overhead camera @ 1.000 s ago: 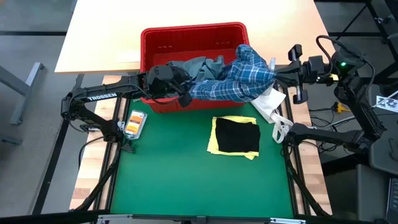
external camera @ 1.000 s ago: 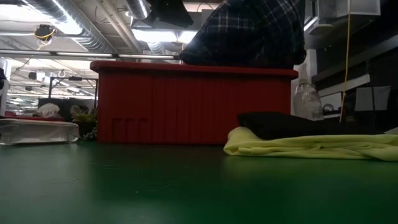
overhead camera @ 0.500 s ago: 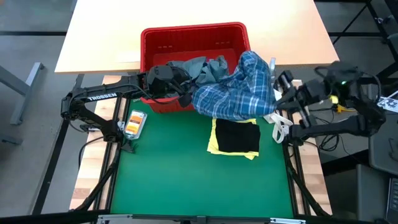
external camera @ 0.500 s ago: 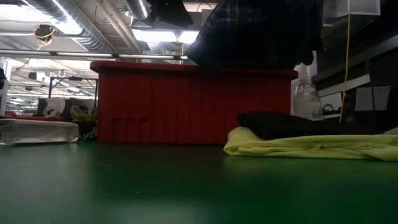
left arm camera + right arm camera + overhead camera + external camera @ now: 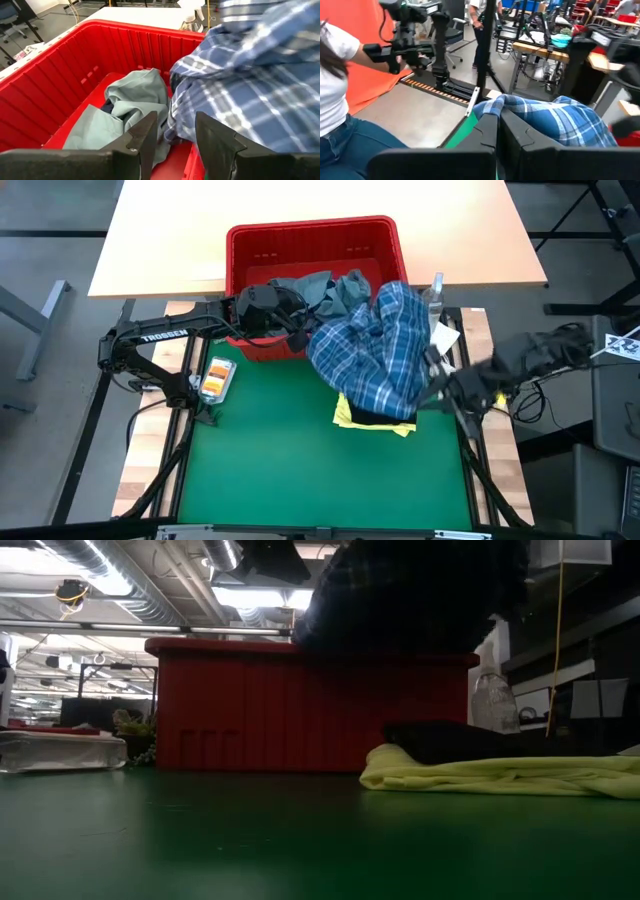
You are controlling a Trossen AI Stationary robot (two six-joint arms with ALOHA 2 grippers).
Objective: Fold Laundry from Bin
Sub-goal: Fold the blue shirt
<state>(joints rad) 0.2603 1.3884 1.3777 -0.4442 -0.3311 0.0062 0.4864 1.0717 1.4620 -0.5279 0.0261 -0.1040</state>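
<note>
A: At the mat's right edge — right gripper [image 5: 437,383], fingers pinched on the plaid shirt [image 5: 375,345]. The shirt hangs in the air, stretched from there back toward the red bin [image 5: 247,242] at the far edge, above the dark garment [image 5: 385,420] stacked on the yellow one [image 5: 343,416].

B: And the left gripper [image 5: 172,137]?

A: At the bin's near rim, fingers part open, nothing between them. The shirt's trailing end lies just ahead of it, beside the grey-blue garment [image 5: 135,95] in the bin. The left is nearer that end, so probably the one to catch it.
</note>
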